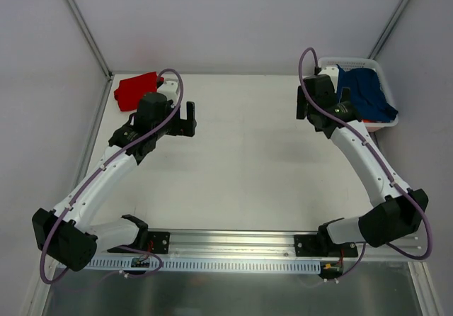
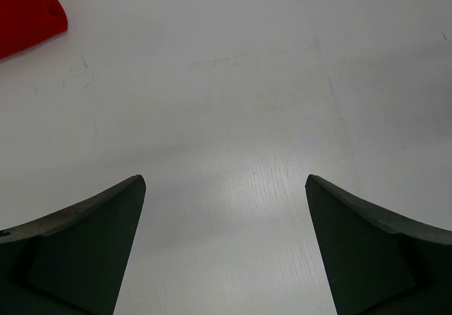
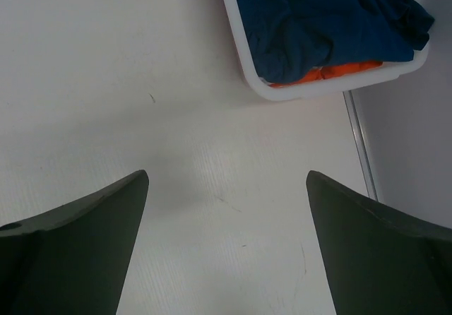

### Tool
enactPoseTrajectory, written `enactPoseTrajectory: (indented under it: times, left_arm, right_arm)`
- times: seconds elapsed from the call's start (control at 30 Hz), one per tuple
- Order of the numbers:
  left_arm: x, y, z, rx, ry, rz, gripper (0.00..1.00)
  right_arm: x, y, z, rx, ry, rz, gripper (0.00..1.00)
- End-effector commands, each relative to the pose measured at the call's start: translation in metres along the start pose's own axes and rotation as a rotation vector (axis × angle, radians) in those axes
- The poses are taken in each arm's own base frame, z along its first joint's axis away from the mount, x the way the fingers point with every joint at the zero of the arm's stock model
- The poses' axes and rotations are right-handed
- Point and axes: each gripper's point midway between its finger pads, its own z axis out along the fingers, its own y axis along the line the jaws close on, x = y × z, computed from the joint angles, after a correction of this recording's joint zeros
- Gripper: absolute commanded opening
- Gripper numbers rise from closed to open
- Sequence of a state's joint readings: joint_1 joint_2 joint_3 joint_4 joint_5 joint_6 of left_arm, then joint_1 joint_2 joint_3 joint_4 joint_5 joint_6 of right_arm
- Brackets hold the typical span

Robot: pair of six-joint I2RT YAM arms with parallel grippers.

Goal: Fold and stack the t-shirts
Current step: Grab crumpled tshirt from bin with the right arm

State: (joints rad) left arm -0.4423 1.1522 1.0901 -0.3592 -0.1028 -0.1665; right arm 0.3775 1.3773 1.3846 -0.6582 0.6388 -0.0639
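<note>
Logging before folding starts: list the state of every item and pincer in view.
red t-shirt: lying on the table, far left corner, unheld.
navy blue t-shirt: crumpled in the basket, over orange cloth.
white basket: upright, holding clothes.
left pincer: open, empty.
right pincer: open, empty.

red shirt (image 2: 25, 11): cut by edge | orange cloth (image 3: 332, 73): mostly under navy shirt (image 3: 325, 18)

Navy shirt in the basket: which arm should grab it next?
Right. The right gripper, open, hovers beside the white basket holding the navy shirt; the left gripper, also open, is across the table by the red shirt.
</note>
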Motion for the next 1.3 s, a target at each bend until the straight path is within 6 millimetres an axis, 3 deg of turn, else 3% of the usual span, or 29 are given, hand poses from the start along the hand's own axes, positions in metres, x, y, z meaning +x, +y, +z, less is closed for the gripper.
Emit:
enactPoseTrajectory:
  times: [0.0, 0.33, 0.47, 0.63, 0.7, 0.73, 0.9, 1.1, 1.27]
  left_arm:
    - [-0.016, 0.000, -0.006, 0.017, -0.033, 0.025, 0.99]
    - [-0.008, 0.001, -0.001, 0.018, -0.008, 0.012, 0.99]
    - [-0.006, 0.003, 0.001, 0.011, -0.002, 0.011, 0.99]
    - [-0.003, 0.004, 0.003, 0.015, 0.009, 0.002, 0.99]
    - [-0.003, 0.002, 0.003, 0.026, 0.011, -0.001, 0.99]
    - [-0.004, 0.003, 0.003, 0.025, 0.010, -0.004, 0.99]
    - [-0.002, 0.002, 0.004, 0.030, 0.016, -0.006, 0.99]
    - [-0.001, 0.002, 0.006, 0.033, 0.022, -0.013, 0.99]
    - [0.000, 0.001, 0.006, 0.040, 0.027, -0.015, 0.99]
  right_arm:
    - [-0.015, -0.008, -0.001, -0.002, -0.008, -0.002, 1.00]
    - [-0.035, -0.010, -0.001, 0.000, -0.034, -0.008, 0.99]
    - [-0.044, -0.016, 0.011, 0.023, -0.040, 0.001, 0.99]
    - [-0.051, -0.024, 0.060, 0.002, 0.037, 0.085, 1.00]
    - [-0.044, -0.022, 0.086, -0.026, 0.090, 0.108, 0.99]
    - [-0.052, -0.022, 0.091, -0.040, 0.083, 0.114, 0.99]
    - [-0.047, -0.034, 0.142, 0.011, 0.146, 0.124, 0.99]
    - [-0.053, -0.058, 0.176, 0.018, 0.156, 0.238, 0.99]
    - [-0.047, -0.079, 0.200, 0.029, 0.173, 0.305, 0.89]
